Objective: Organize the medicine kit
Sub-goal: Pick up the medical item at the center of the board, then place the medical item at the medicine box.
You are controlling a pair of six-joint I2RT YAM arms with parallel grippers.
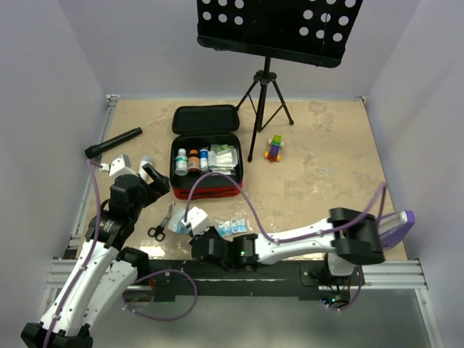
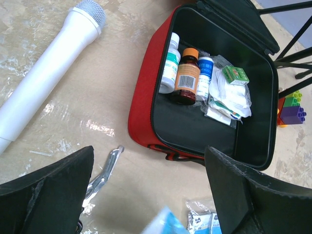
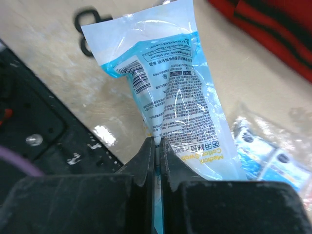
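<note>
The medicine kit (image 1: 210,191), a red zip case with black lining, lies open at mid-table. Its red wall (image 2: 141,92) shows in the left wrist view, with three small bottles (image 2: 185,75) and white packets (image 2: 226,95) inside. My right gripper (image 3: 157,142) is shut on the edge of a blue-and-white cotton swab packet (image 3: 168,78), just in front of the case (image 1: 190,219). Scissors (image 1: 161,223) lie to its left, and small blue sachets (image 1: 232,226) lie to its right. My left gripper (image 2: 148,151) hangs open above the table left of the case, holding nothing.
A white microphone (image 2: 48,73) lies left of the case and a black flashlight (image 1: 114,143) further back left. A music stand's tripod (image 1: 267,101) stands right of the case, with a toy of coloured bricks (image 1: 274,148) beside it. The black base rail (image 3: 34,131) runs close under the right gripper.
</note>
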